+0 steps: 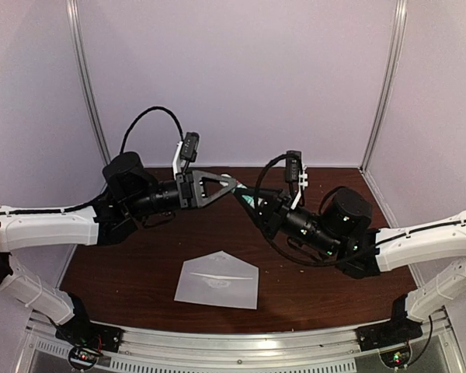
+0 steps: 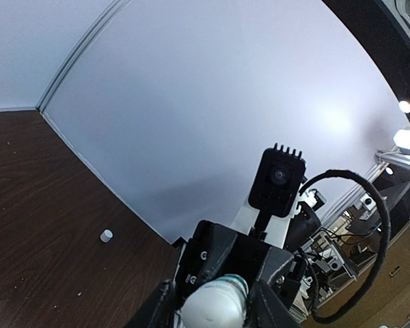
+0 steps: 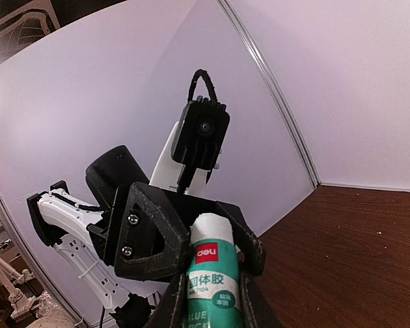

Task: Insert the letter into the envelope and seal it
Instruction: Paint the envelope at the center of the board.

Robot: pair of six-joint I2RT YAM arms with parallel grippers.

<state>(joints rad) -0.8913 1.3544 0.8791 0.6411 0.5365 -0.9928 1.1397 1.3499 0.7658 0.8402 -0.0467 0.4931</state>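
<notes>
Dark wood table [image 1: 124, 272], pale envelope [image 1: 217, 281] lying flat, small white cap [image 2: 106, 236]

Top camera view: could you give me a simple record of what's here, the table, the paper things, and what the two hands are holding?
Table: dark brown wood
Envelope: pale, flat near the front, flap seemingly open
Letter: not visible
Glue stick: midair, green label, held by the right hand
Left hand: closing on its white end
Right hand: shut on its labelled body
Loose piece: small white cap-like item on table
</notes>
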